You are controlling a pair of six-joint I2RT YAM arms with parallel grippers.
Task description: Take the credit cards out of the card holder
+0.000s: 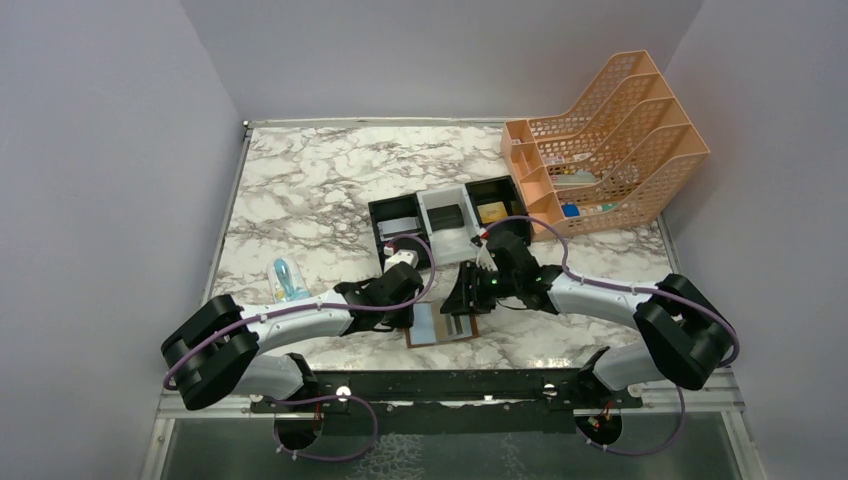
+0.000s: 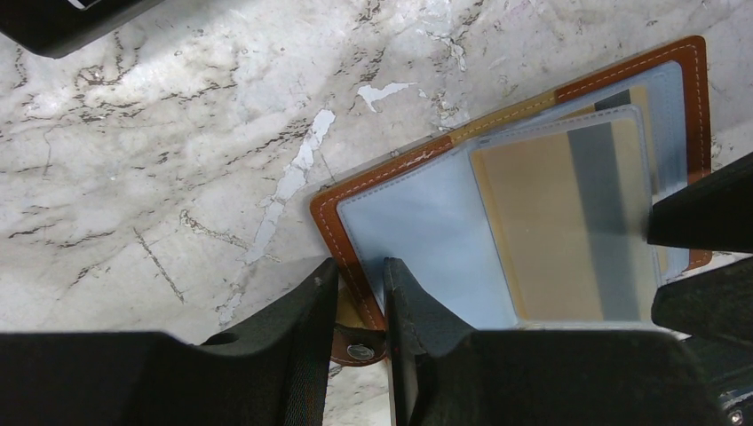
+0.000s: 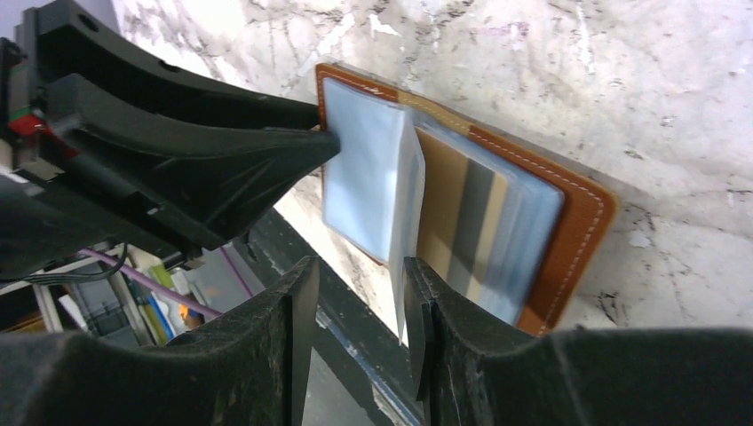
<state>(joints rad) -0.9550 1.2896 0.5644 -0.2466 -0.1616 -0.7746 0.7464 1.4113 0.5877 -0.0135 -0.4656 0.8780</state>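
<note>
2 arms meet over the card holder (image 1: 443,330), which lies open on the table (image 1: 300,180) at lower centre of the top view, just below the black-and-white tray (image 1: 376,222). Left tool (image 2: 362,288) is clamped on the holder's brown leather edge by the snap tab, bottom centre of the left wrist view. Right tool (image 3: 360,293) has its fingers slightly apart. 1 pale blue sleeve leaf (image 3: 404,204) stands upright in the gap against 1 finger, not visibly pinched. Gold-tan credit card (image 2: 542,240) with a grey stripe sits inside a clear sleeve on the holder's right half. 2nd card (image 2: 641,124) peeks out behind it, upper right, also striped. Orange file rack (image 1: 610,140) at upper right of the top view.
</note>
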